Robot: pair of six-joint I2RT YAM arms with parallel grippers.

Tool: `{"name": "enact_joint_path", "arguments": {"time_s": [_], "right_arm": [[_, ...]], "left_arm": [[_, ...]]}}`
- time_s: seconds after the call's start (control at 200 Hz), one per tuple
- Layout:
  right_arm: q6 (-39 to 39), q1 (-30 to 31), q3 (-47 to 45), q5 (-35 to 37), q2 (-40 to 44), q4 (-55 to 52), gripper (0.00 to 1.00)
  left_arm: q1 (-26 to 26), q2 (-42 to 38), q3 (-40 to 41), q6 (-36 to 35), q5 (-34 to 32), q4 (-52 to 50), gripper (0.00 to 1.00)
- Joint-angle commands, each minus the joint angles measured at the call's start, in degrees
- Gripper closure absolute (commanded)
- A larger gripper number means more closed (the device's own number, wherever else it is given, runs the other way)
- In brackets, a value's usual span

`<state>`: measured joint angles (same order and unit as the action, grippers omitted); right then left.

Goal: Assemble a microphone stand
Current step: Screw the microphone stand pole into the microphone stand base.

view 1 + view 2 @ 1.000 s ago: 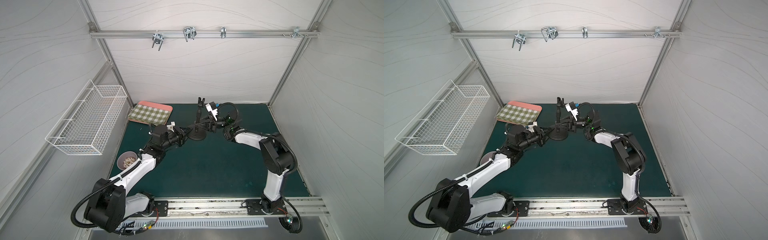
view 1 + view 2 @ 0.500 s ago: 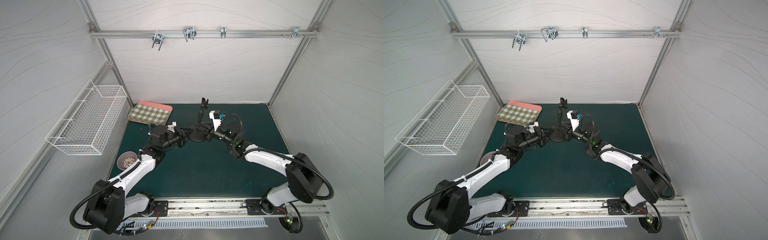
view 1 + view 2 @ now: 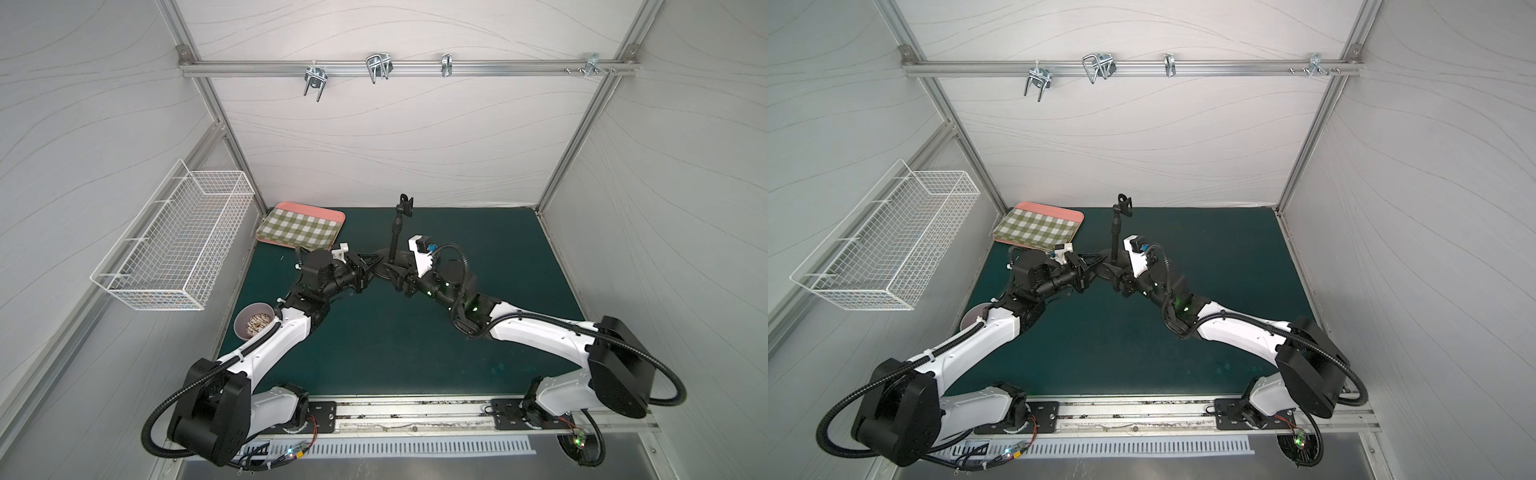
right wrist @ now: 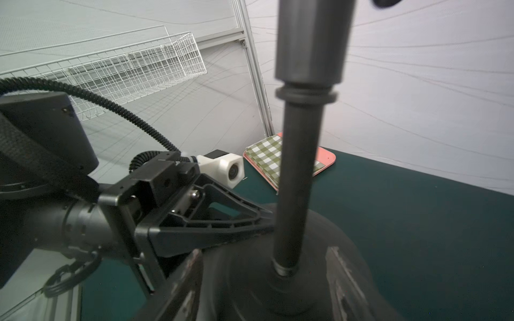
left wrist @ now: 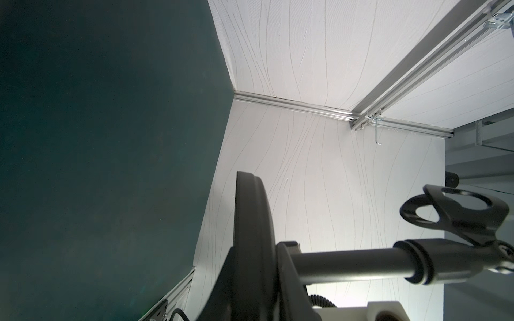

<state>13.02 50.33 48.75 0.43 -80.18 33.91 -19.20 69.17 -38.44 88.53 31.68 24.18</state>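
White walls closed in a dark green counter (image 3: 395, 353), and near its back stood the microphone stand (image 3: 394, 241), right between the two pincers.

Most of the job looked done. The thin rod (image 4: 294, 180) rose straight up out of the middle of the round base (image 4: 319, 278). The U-shaped clip (image 3: 406, 204) sat at the top, high above both pincers. The two parts were together, not lying apart.

The left pincer (image 3: 374, 262) was clenched on the rim of the base, on the side nearest to it. In the left wrist view the edge of the base (image 5: 250, 222) ran between its fingers, with the rod (image 5: 347, 266) sticking out past them.

The right pincer (image 4: 267, 278) was low at the foot of the rod, on the far side from the left one. Its fingers (image 4: 192, 275) stood apart, one on each side of the rod, and they did not seem to touch it – so it was released and held nothing.

What was left was probably small: make sure the rod sat tight, open the left pincer, and move both arms away. How tight the rod sat in the base could not be told – the joint was too dark.

Off past the left pincer lay a checked tray (image 3: 300, 226), and back beside the left arm sat a small bowl (image 3: 254, 326). Neither seemed to be part of the job.
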Motion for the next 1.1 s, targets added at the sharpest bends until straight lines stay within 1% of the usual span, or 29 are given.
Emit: {"name": "enact_joint_path", "arguments": {"time_s": [0.0, 0.06, 0.065, 0.1, 0.25, 0.355, 0.595, 0.785, 0.885, 0.98, 1.02, 1.096], "right_arm": [[2.20, -7.15, -0.02, -22.43, 0.31, 2.82, 0.29], [3.74, -10.40, 1.03, -32.37, -1.59, 4.79, 0.29], [3.76, -10.84, 1.24, -34.23, -2.00, 5.14, 0.29], [4.00, -12.09, 2.35, -38.53, -3.15, 5.56, 0.30], [3.41, -14.85, 7.56, -50.26, -7.17, 4.64, 0.34], [4.73, -15.37, 11.35, -55.73, -9.45, 4.95, 0.37], [1.84, -15.30, 15.51, -52.02, -11.22, -1.84, 0.44], [2.10, -15.29, 17.05, -52.37, -13.46, -0.91, 0.51], [2.22, -15.27, 18.48, -52.37, -14.77, -0.93, 0.58], [3.66, -15.10, 18.88, -51.18, -15.35, 0.44, 0.72], [3.69, -14.63, 18.38, -49.05, -14.85, 0.89, 0.76], [1.25, -12.98, 16.01, -42.52, -12.82, 0.39, 0.85]], "left_arm": [[0.22, -0.64, -1.20, 1.50, 0.85, 8.77, 1.00], [0.22, -0.61, -1.20, 1.50, 1.16, 8.71, 1.00], [0.22, -0.61, -1.20, 1.48, 1.22, 8.70, 1.00], [0.22, -0.61, -1.12, 1.64, 1.43, 8.73, 1.00], [0.22, -1.02, -0.50, 2.18, 1.69, 9.35, 1.00], [0.22, -1.30, -0.46, 2.01, 1.67, 8.97, 1.00], [0.22, -1.01, -0.66, 1.84, 2.15, 8.44, 1.00], [0.22, -0.96, -1.02, 1.89, 2.24, 8.47, 1.00], [0.22, -1.05, -1.12, 1.86, 2.38, 8.44, 1.00], [0.22, -1.31, -0.94, 1.88, 1.93, 8.36, 1.00], [0.22, -1.42, -0.85, 1.88, 1.73, 8.37, 1.00], [0.30, -1.23, -0.93, 1.93, 1.68, 8.47, 1.00]]}}
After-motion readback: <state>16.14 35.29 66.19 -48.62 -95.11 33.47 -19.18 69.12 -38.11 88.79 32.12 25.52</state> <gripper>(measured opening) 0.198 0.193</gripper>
